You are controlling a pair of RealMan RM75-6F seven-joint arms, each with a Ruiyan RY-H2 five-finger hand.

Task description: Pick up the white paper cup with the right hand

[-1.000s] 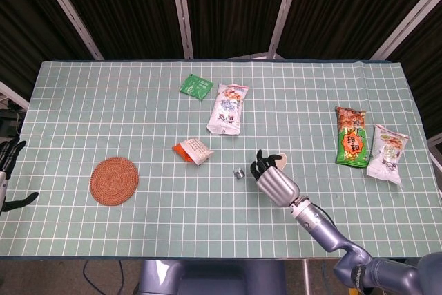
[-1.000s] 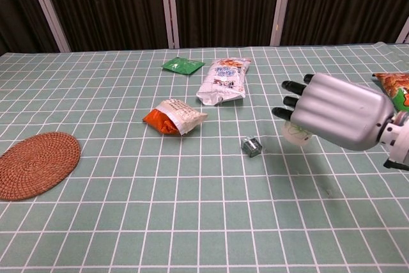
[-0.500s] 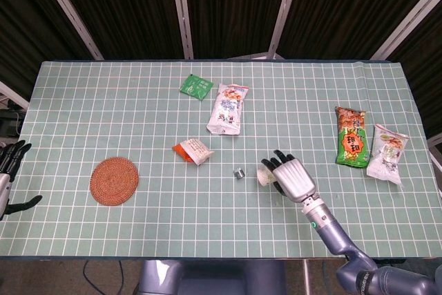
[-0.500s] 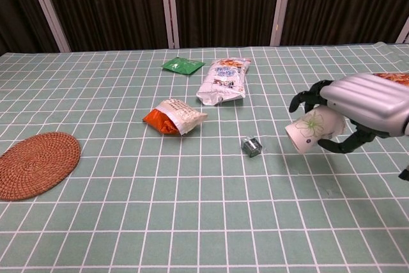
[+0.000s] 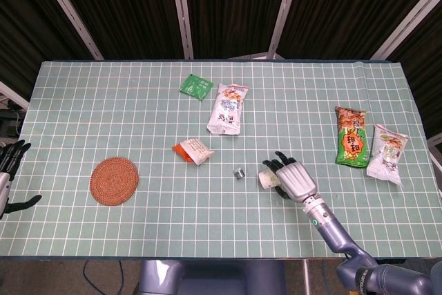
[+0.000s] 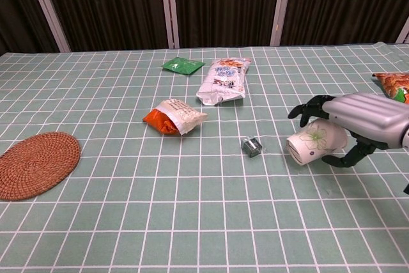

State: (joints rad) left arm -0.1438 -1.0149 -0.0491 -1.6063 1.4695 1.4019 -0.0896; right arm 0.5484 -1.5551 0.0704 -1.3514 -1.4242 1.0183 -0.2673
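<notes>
The white paper cup [image 5: 267,179] [image 6: 315,141], printed with a green flower, lies tilted on its side low over the table, right of centre, its mouth facing left. My right hand [image 5: 295,179] [image 6: 367,114] wraps it from the right, with fingers [image 6: 311,107] curled over the top and the thumb under its near side. I cannot tell whether the cup touches the table. My left hand [image 5: 8,170] hangs off the table's left edge with fingers apart, holding nothing.
A small metal piece [image 5: 239,173] [image 6: 251,147] lies just left of the cup. Further left are an orange-white packet [image 5: 193,150] and a woven coaster [image 5: 114,181]. A white snack bag [image 5: 228,108] and green sachet [image 5: 196,87] lie behind. Two snack bags [image 5: 353,137] lie at the right.
My right hand has closed round the cup, tipped it onto its side and shifted right and lower over the table. The left hand has barely moved.
</notes>
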